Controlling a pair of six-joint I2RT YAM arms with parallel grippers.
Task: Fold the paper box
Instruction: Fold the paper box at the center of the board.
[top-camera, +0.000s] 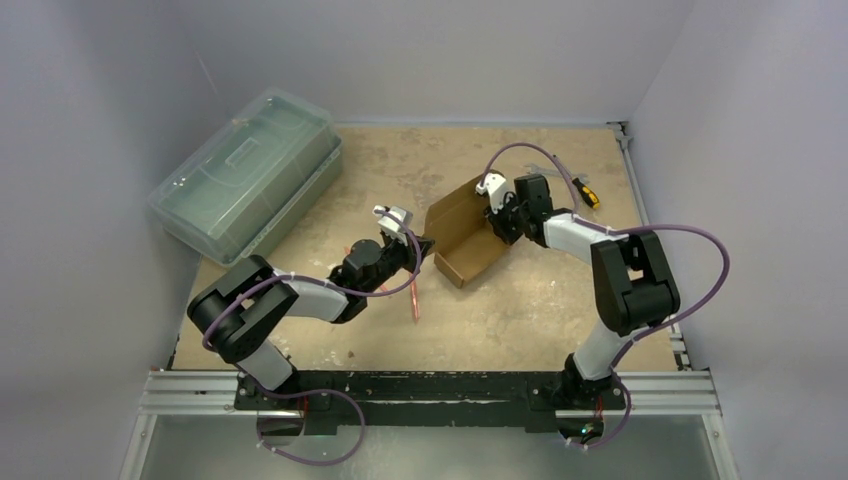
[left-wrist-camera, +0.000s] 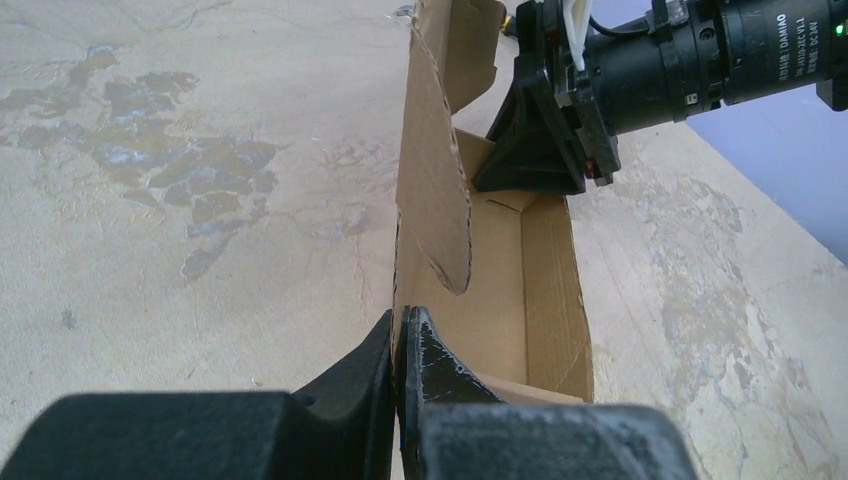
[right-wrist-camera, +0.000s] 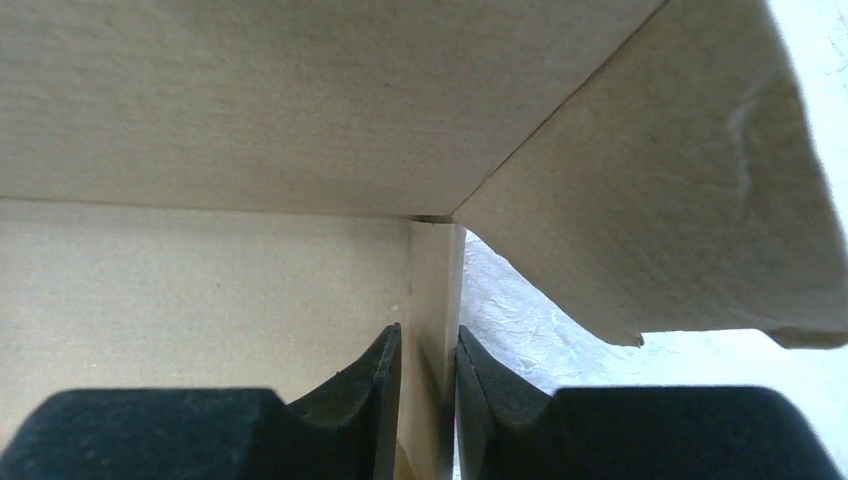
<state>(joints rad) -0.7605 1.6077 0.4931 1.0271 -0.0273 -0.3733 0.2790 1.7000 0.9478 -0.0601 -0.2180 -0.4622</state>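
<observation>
Top external view: the paper box lies half-formed on the table between the two arms, its open side up. The left pincer meets the box at its near-left corner and the right pincer reaches into it from the far-right side. A green plastic case sits well apart, far to the left of the left pincer, and a yellow-and-black tool lies beyond the right pincer. Left wrist view: the left pincer is closed tight on the upright edge of a side wall of the paper box, which runs straight ahead of the fingertips. The right pincer is at the box's far end, its tips down inside. Right wrist view: the right pincer stands only slightly apart, its two pads closing on either face of a thin upright cardboard panel. The rest of the paper box fills the space ahead and above, with a loose flap to the right.
</observation>
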